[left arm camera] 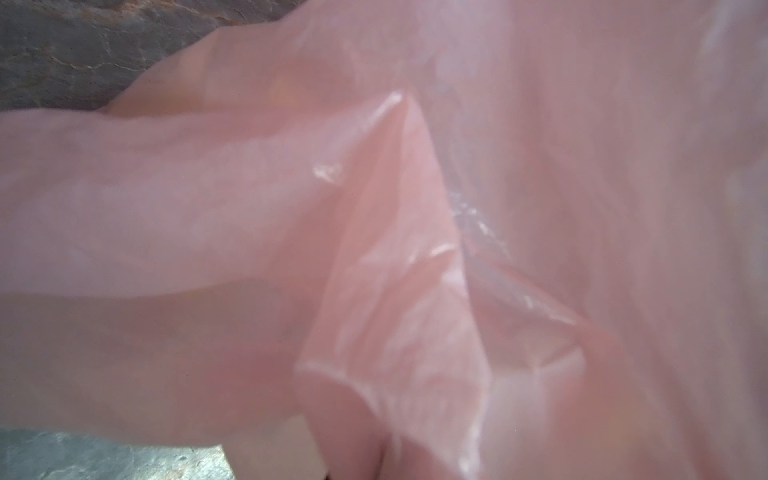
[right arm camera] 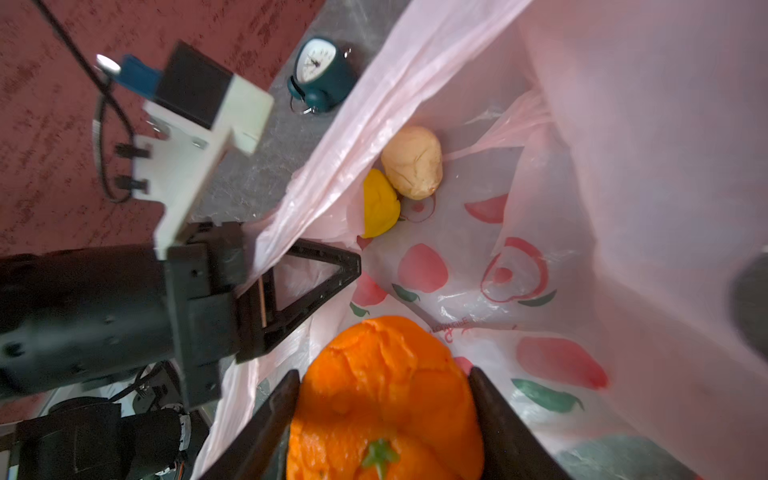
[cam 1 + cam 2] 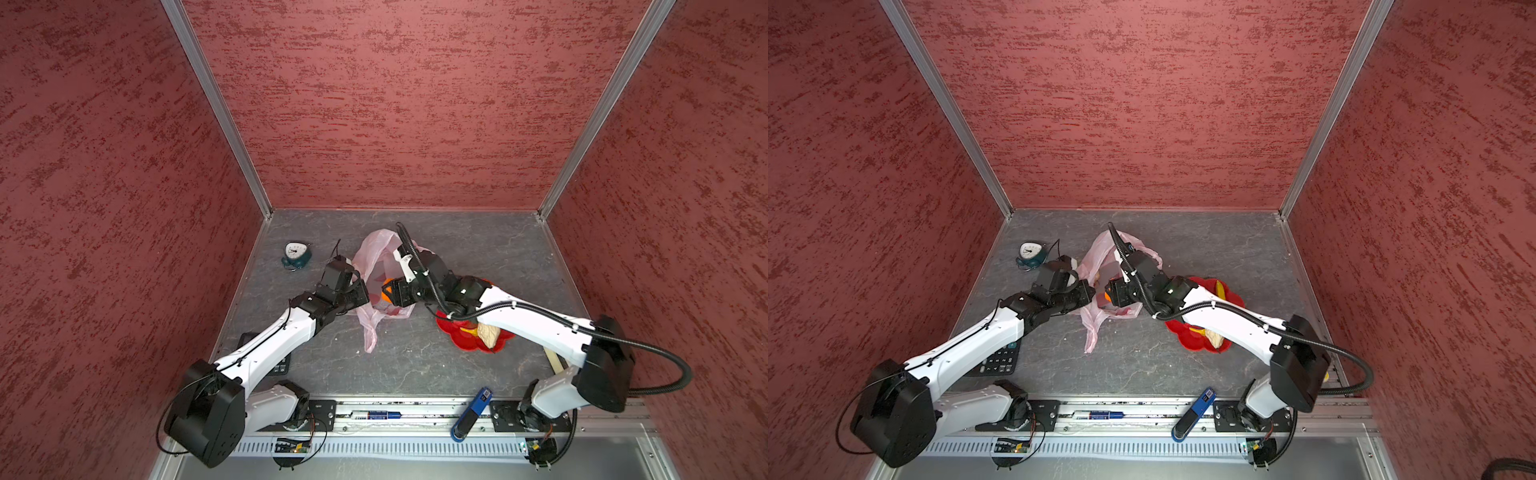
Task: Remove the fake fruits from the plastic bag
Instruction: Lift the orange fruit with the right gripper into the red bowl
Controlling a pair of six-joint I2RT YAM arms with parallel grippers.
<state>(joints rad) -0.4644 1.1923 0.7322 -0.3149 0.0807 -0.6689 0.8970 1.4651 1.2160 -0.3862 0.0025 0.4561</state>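
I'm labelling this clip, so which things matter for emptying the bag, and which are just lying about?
Job: plastic bag, orange in the right tool, lemon and cream lump inside, banana and second lump on the red plate, left tool pinching the bag.
Lying about: clock, calculator, blue-and-black device.

The left arm [image 3: 270, 349] reaches from the near left corner toward the middle, and the left gripper [image 3: 360, 294] points to the right with its jaws closed together, pinching the rim of the plastic bag [image 2: 353, 137]. The right arm [image 3: 536, 322] comes from the near right corner to the middle, and the right gripper [image 3: 388, 293] faces the left one, very near it. Its jaws stand partly apart and press on both sides of the orange [image 2: 386, 395].
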